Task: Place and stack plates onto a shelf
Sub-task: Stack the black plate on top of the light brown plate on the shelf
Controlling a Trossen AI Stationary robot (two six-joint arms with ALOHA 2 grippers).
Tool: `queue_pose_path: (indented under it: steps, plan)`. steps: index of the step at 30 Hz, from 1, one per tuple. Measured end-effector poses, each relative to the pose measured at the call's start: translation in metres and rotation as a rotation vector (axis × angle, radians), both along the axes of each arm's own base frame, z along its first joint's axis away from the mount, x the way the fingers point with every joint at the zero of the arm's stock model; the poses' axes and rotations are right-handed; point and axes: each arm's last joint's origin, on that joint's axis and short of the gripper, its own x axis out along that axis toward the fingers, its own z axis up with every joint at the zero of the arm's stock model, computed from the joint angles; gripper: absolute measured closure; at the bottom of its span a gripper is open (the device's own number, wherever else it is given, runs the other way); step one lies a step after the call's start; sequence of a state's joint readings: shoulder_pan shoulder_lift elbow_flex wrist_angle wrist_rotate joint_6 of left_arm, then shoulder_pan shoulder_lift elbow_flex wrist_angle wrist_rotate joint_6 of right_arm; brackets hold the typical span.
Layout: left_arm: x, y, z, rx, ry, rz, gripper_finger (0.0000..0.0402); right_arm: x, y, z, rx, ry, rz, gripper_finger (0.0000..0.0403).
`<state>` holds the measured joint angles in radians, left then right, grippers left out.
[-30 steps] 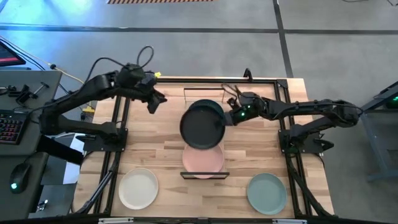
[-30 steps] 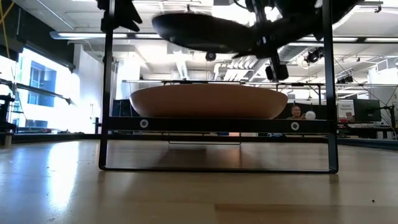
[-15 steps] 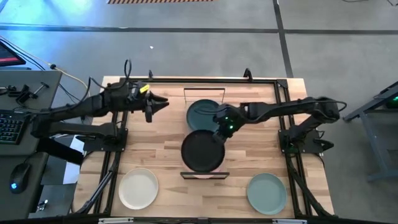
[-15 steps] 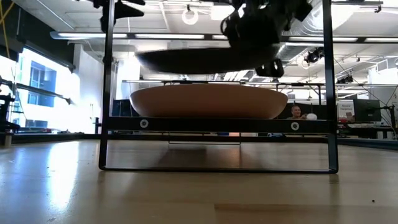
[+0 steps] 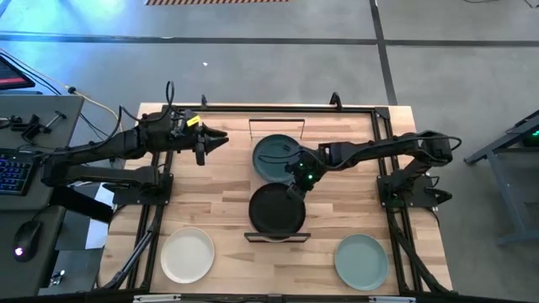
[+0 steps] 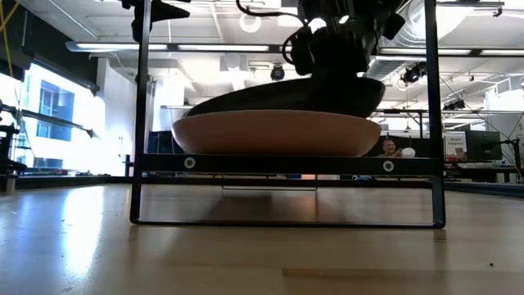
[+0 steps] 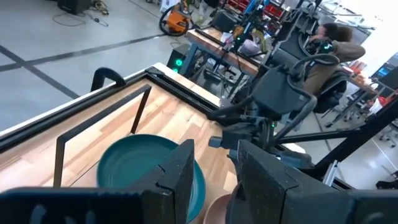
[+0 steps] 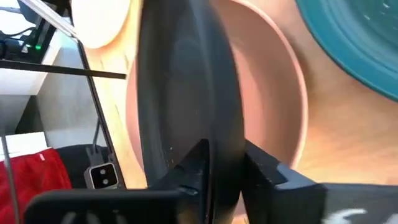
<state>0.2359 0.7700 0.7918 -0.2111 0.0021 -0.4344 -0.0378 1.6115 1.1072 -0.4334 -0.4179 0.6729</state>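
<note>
The black plate point(image 5: 276, 210) lies on the pink plate point(image 6: 274, 135) at the near end of the shelf point(image 6: 286, 163). In the low view it tilts up toward my right gripper point(image 5: 295, 177), which is opening at its far rim. The dark teal plate point(image 5: 275, 156) sits on the shelf's far end. The cream-white plate point(image 5: 187, 255) and the pale green plate point(image 5: 360, 259) rest on the table near its front edge. My left gripper point(image 5: 212, 140) hovers open to the left of the shelf. The purple plate is out of view. My right gripper point(image 8: 224, 168) has the black plate's rim point(image 8: 219, 146) between its two opening fingers, one on the plate's inner face and one on its underside. It comes slanting down from the table's far right. The plate sits tilted, its lower rim point(image 6: 205, 108) resting in the pink plate point(image 8: 280, 106).
The shelf's black wire frame point(image 5: 276, 120) stands up at its far end, and its uprights point(image 6: 141, 115) flank the plates in the low view. Black arm-mount rails point(image 5: 164, 168) run along both table sides. A person point(image 7: 333, 37) sits beyond the table.
My right gripper has carried the black plate from above the dark teal plate toward the table's near edge, then lowered it onto the pink plate, still tilted. The teal plate is uncovered now. My left gripper has risen slightly.
</note>
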Motion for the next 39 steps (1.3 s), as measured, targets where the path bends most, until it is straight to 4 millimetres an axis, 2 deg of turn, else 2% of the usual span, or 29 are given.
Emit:
queue_pose_path:
  steps: [10, 13, 16, 20, 23, 26, 32, 39]
  plan:
    - [0.000, 0.000, 0.000, 0.004, 0.001, 0.013, 0.0286, 0.000, 0.001, 0.003, 0.022, -0.021, 0.022, 0.0210]
    - [0.000, 0.000, 0.000, 0.004, 0.001, 0.014, 0.0286, -0.005, 0.000, 0.004, 0.005, 0.001, 0.028, 0.0187]
    - [0.000, 0.000, 0.000, 0.004, 0.001, 0.014, 0.0286, -0.006, 0.001, 0.006, -0.017, -0.006, 0.035, 0.0182]
    - [0.000, 0.000, 0.000, 0.007, 0.002, 0.013, 0.0286, -0.005, 0.014, 0.009, 0.016, -0.064, 0.153, 0.0181]
    - [0.000, 0.000, 0.000, 0.019, 0.005, 0.014, 0.0286, -0.009, 0.021, 0.007, -0.038, -0.032, 0.177, 0.0181]
    - [0.000, 0.001, 0.000, 0.023, 0.006, 0.028, 0.0286, -0.013, 0.018, 0.003, -0.119, 0.030, 0.127, 0.0181]
    - [0.000, 0.001, 0.000, 0.037, 0.010, 0.042, 0.0286, -0.012, 0.010, 0.004, -0.144, 0.011, 0.118, 0.0181]
    - [-0.004, 0.000, -0.008, 0.023, 0.102, 0.036, 0.0286, -0.028, 0.002, 0.029, -0.258, -0.056, 0.096, 0.0181]
